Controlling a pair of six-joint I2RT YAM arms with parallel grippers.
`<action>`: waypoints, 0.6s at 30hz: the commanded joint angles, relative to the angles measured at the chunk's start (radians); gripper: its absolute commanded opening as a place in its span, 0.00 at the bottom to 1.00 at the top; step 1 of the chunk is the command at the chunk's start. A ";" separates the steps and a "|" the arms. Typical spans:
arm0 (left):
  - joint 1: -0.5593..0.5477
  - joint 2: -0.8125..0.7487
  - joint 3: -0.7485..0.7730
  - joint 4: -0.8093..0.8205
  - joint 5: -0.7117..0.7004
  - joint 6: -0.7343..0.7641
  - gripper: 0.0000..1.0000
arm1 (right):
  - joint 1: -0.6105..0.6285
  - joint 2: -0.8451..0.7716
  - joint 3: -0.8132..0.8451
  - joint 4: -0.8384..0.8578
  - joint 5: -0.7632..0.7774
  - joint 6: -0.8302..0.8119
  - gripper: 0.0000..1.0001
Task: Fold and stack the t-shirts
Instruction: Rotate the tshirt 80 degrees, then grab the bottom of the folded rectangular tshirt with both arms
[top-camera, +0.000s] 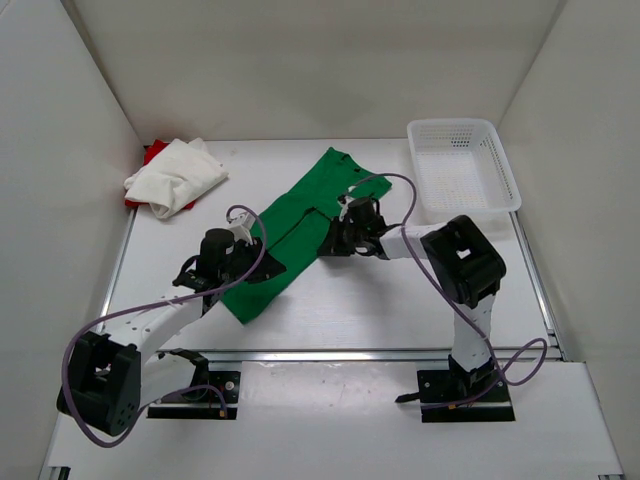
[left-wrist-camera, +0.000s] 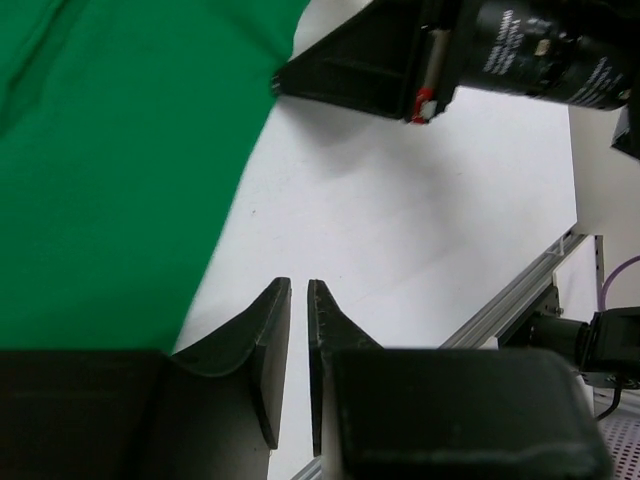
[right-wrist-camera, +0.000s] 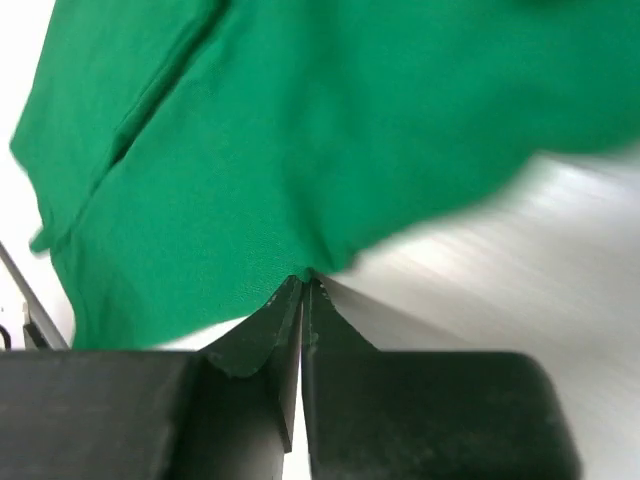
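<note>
The green t-shirt (top-camera: 298, 222) lies in a long diagonal strip across the middle of the table. My right gripper (top-camera: 325, 246) is low at its right edge. In the right wrist view the right gripper (right-wrist-camera: 304, 280) is shut on the hem of the green t-shirt (right-wrist-camera: 300, 130), which puckers at the tips. My left gripper (top-camera: 264, 270) sits at the strip's lower part. In the left wrist view the left gripper (left-wrist-camera: 298, 285) stands narrowly open over bare table, with the green t-shirt (left-wrist-camera: 110, 170) beside it. An off-white t-shirt (top-camera: 176, 176) lies crumpled on a red t-shirt (top-camera: 152, 152) at the back left.
A white mesh basket (top-camera: 462, 128) stands at the back right. White walls enclose the table on three sides. A metal rail (top-camera: 340, 354) runs along the near edge. The right arm's black finger (left-wrist-camera: 350, 75) shows in the left wrist view.
</note>
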 joint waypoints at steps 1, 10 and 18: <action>-0.016 0.013 0.014 -0.003 -0.011 0.015 0.25 | -0.116 -0.089 -0.066 -0.040 0.006 -0.061 0.00; -0.116 0.067 0.001 -0.075 -0.086 0.058 0.31 | -0.322 -0.311 -0.197 -0.162 -0.078 -0.173 0.38; -0.097 -0.005 -0.073 -0.192 -0.272 0.114 0.44 | -0.169 -0.670 -0.526 -0.151 -0.011 -0.087 0.42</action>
